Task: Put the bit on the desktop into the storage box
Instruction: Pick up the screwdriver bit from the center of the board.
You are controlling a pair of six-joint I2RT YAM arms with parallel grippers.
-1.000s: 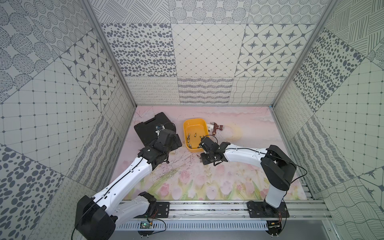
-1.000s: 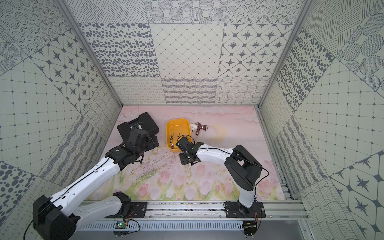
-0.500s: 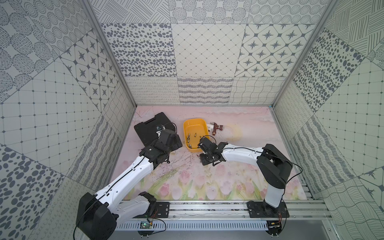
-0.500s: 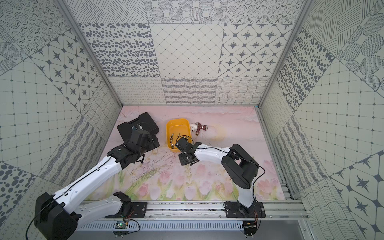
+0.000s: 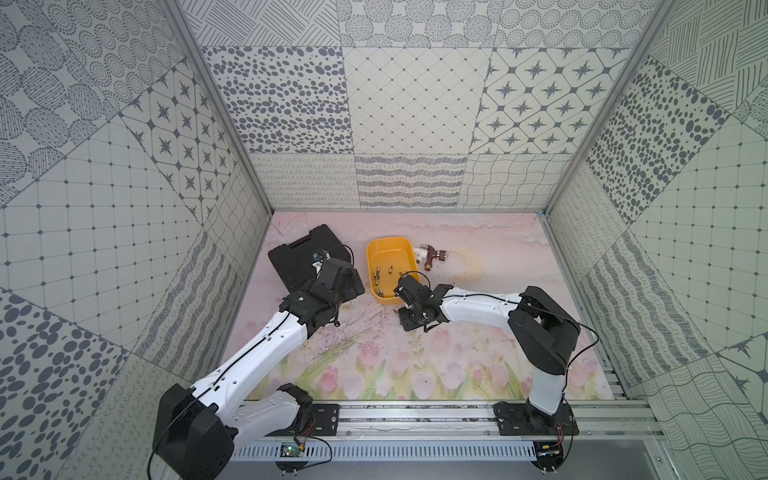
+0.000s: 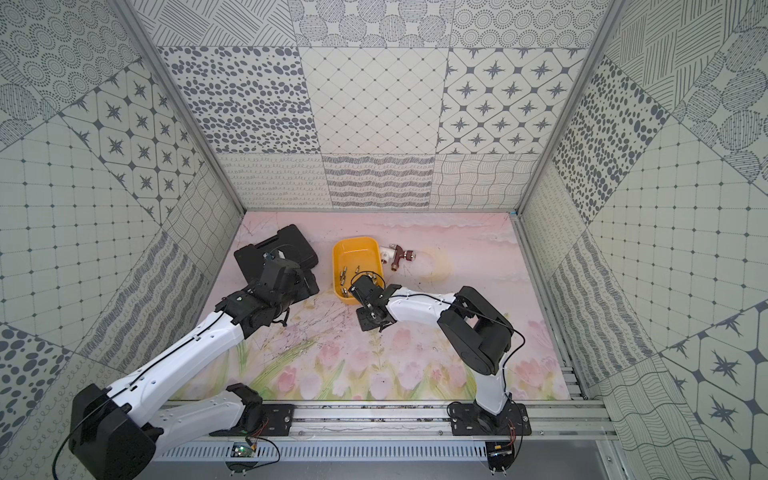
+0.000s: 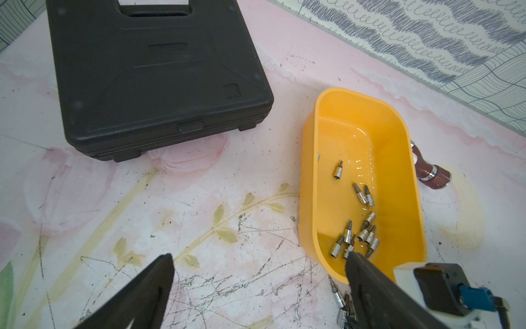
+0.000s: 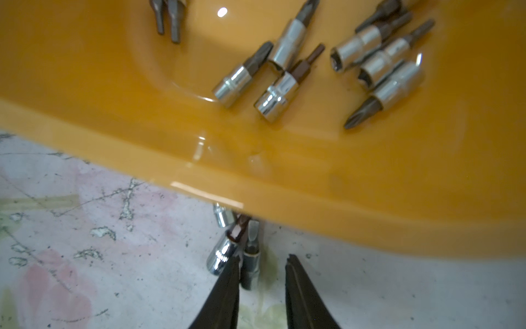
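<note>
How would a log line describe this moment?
right gripper: open, straddling bit on desktop beside storage box | left gripper: open, empty

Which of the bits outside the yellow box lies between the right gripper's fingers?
The dark flat-bladed bit, beside one finger of the right gripper. The brown-tipped chrome bit and the chrome bit by the storage box lie outside that finger.

I see the yellow storage box [image 5: 390, 249] sitting upright and lidless toward twelve o'clock on the tulip-printed desktop [image 5: 374, 357]. Chrome-collared bits [image 7: 367, 236] are scattered across its near half. Three loose bits [image 8: 225, 253] lie flat on the desktop just off its six-o'clock wall.
</note>
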